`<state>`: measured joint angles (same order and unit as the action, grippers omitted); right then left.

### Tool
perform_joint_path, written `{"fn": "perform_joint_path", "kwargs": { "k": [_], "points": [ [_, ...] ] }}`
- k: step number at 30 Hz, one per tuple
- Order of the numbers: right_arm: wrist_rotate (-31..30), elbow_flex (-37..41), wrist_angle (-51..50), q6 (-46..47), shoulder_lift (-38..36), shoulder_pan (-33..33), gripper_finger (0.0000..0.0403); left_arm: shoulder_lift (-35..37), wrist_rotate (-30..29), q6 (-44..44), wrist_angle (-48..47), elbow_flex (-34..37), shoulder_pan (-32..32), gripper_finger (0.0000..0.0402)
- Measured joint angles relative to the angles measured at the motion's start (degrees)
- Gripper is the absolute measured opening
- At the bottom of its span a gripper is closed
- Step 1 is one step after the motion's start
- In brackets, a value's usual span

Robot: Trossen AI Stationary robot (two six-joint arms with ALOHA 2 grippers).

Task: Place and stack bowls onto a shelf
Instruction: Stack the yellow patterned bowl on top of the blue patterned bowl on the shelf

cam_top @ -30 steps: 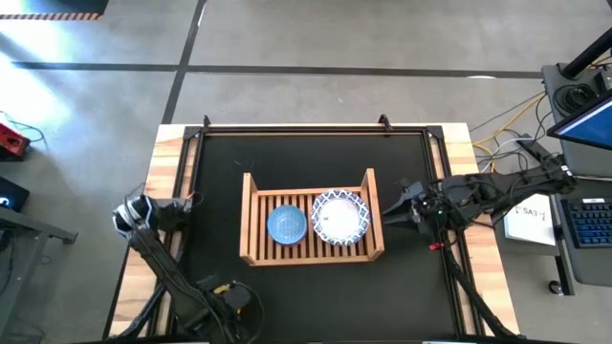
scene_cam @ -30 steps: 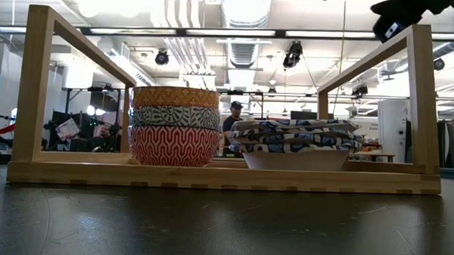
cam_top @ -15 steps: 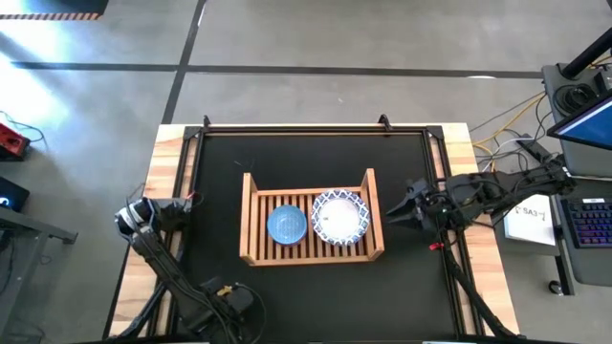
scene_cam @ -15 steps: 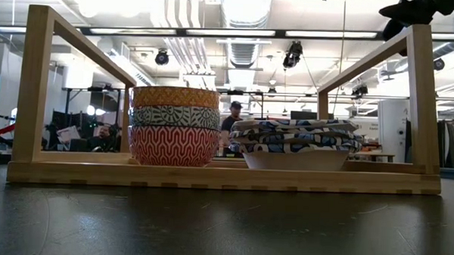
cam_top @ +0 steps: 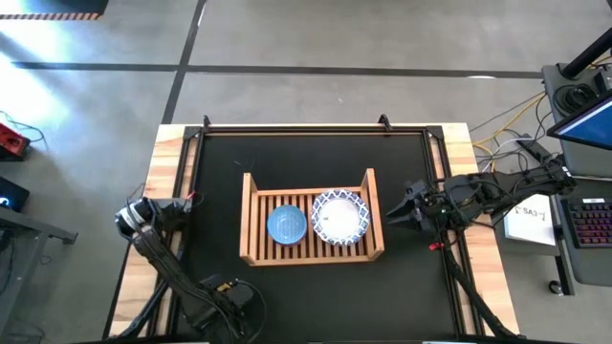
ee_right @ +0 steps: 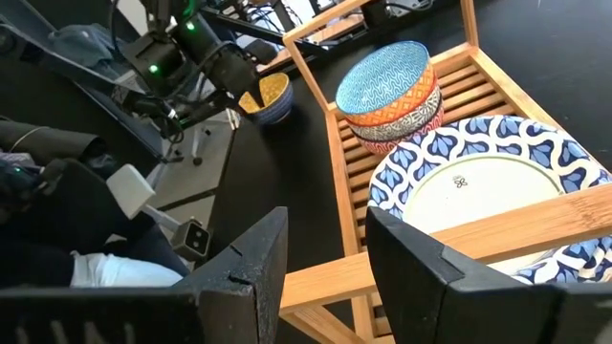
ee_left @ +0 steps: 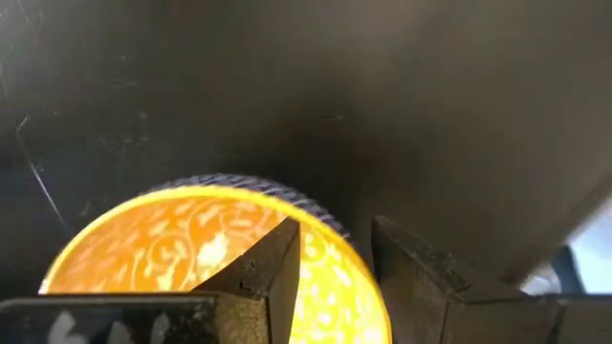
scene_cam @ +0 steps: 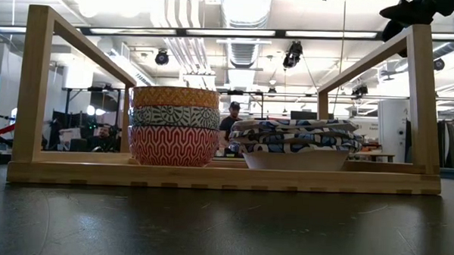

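The wooden shelf (cam_top: 311, 256) (scene_cam: 225, 177) (ee_right: 421, 244) stands mid-table. On its slats sit a stack of three small bowls (cam_top: 287, 225) (scene_cam: 174, 126) (ee_right: 392, 91), the top one blue inside, and a stack of white bowls with blue patterned rims (cam_top: 339, 217) (scene_cam: 298, 141) (ee_right: 478, 182). My left gripper (cam_top: 182, 207) (ee_left: 335, 234) is near the table's left edge, on a fourth small bowl (ee_left: 172, 248) (ee_right: 271, 93), yellow inside and blue outside. My right gripper (cam_top: 390, 214) (ee_right: 325, 258) (scene_cam: 409, 13) hovers open just right of the shelf, above its side wall. My left gripper straddles the yellow-lined bowl's rim (ee_left: 330, 253), one finger (ee_left: 273, 272) inside the bowl and the other (ee_left: 411, 277) outside. The fingers come from above, pointing down. Whether the bowl is clear of the table, I cannot tell.
Bare black table lies in front of, behind and to the left of the shelf. A desk with a keyboard and papers (cam_top: 583, 225) stands beyond the right edge. People (scene_cam: 231, 120) sit in the room behind the table.
My right gripper has drawn back a little toward the table's right edge and risen slightly, staying open. My left arm has shifted slightly toward the near edge. The bowls on the shelf have stayed put.
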<state>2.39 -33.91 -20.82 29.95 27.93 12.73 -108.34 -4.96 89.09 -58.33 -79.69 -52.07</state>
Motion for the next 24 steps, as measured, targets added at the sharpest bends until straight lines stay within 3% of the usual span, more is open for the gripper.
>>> {"fn": "perform_joint_path", "kwargs": {
  "k": [8,15,18,24],
  "points": [
    [0.02,0.00,0.00,-0.13,0.02,0.00,0.0132,-0.01,1.50,0.43,3.87,3.36,0.17,0.0106],
    [0.04,0.00,0.02,-0.15,0.00,0.00,0.0132,0.00,6.33,-2.85,3.23,3.72,0.13,0.0016],
    [0.04,0.00,0.01,-0.14,0.01,0.00,0.0132,0.10,8.71,-4.02,3.11,3.59,0.22,0.0012],
    [0.07,0.00,0.02,-0.13,0.00,0.00,0.0132,0.05,15.58,-17.24,5.78,-3.52,0.09,0.0006]
  ]
}}
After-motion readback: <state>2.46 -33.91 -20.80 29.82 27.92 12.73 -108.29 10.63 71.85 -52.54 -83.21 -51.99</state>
